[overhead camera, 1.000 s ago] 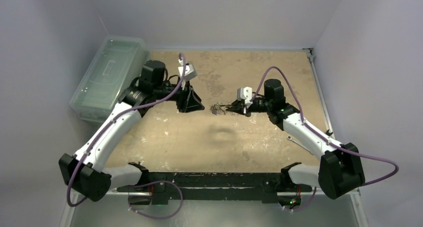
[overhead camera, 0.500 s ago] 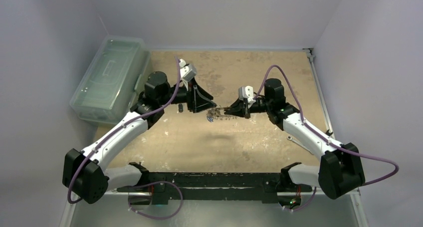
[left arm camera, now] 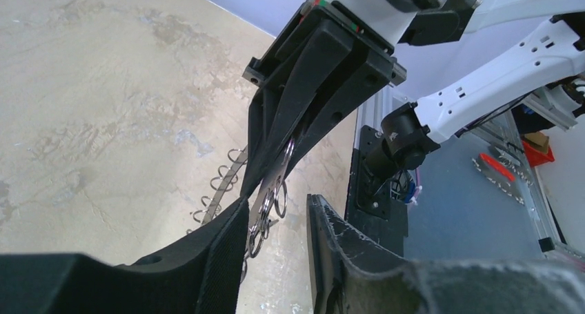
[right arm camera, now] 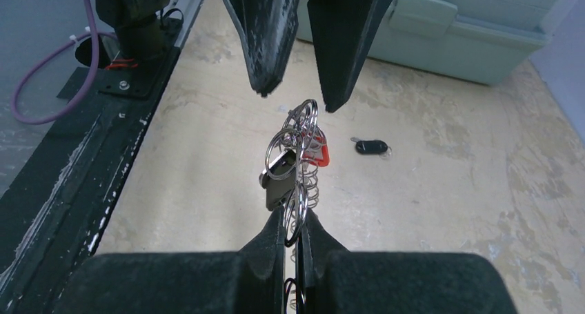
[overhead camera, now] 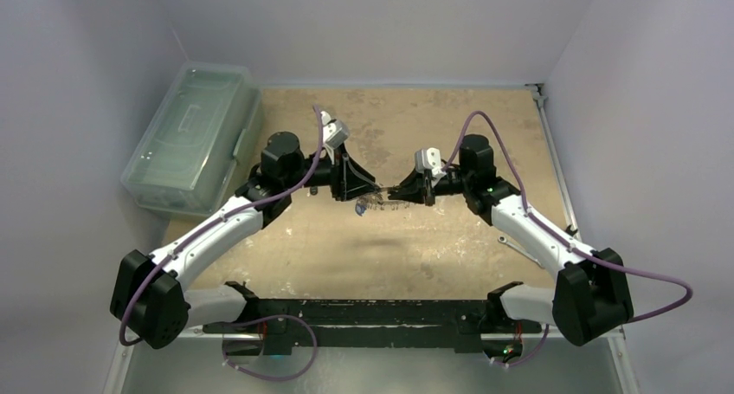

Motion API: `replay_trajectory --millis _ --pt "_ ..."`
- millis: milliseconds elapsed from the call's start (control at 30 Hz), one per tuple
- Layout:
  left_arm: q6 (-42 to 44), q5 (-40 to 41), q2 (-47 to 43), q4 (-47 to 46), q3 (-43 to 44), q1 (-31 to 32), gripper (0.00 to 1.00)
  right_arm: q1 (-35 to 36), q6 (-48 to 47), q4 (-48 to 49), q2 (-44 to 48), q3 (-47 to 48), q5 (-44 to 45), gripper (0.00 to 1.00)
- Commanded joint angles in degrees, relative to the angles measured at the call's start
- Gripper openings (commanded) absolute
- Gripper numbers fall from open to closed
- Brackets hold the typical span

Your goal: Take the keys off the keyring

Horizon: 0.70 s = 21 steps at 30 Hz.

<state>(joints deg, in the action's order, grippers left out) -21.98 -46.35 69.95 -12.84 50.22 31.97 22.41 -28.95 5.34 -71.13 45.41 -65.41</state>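
The keyring (right arm camera: 298, 140) hangs in the air as a bunch of silvery rings and keys, one with a red head (right arm camera: 319, 155) and one with a dark head (right arm camera: 278, 184). My right gripper (right arm camera: 294, 221) is shut on one of its rings. In the top view the keyring (overhead camera: 379, 205) sits between both grippers above the table's middle. My left gripper (left arm camera: 276, 224) is open, its fingers either side of the bunch's far end. The rings (left arm camera: 270, 202) lie close to its left finger (left arm camera: 214, 259), with a gap to the other finger (left arm camera: 331, 252).
A clear plastic box (overhead camera: 192, 134) stands at the table's left edge. One loose black key (right arm camera: 371, 147) lies on the tan table (overhead camera: 450, 117) to the left of the bunch. A thin silvery tool (overhead camera: 517, 248) lies near the right arm. The black base rail (overhead camera: 372, 312) runs along the near edge.
My left arm has swung right and forward, bringing its open fingers around the end of the keyring. The right gripper has held its place and its grip.
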Motion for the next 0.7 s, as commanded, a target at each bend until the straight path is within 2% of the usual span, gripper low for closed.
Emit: replay_trajectory --millis 0,100,300,433,533,667 --pt "0.10 0.26 0.18 -2.63 -0.67 0.57 0.31 -0.26 0.74 2.58 0.78 3.29 -2.27 0.00" --pt "0.09 0.04 0.40 -2.56 -0.79 0.98 0.24 -0.23 0.84 2.57 0.73 3.33 -2.51 0.00" --pt "-0.48 -0.62 0.45 -2.84 -0.22 1.04 0.02 -0.27 0.90 2.56 0.69 3.37 -2.36 0.00" --pt "0.53 -0.99 0.62 -0.49 1.07 1.43 0.00 -0.26 1.17 2.79 0.62 3.45 -1.86 0.00" --pt "4.19 0.01 1.22 6.73 4.85 1.81 0.00 -0.21 0.63 2.81 0.61 3.70 0.02 0.00" --pt "9.88 3.15 4.96 25.46 12.53 3.11 0.00 -0.21 -5.26 -2.34 0.65 5.74 3.43 0.00"
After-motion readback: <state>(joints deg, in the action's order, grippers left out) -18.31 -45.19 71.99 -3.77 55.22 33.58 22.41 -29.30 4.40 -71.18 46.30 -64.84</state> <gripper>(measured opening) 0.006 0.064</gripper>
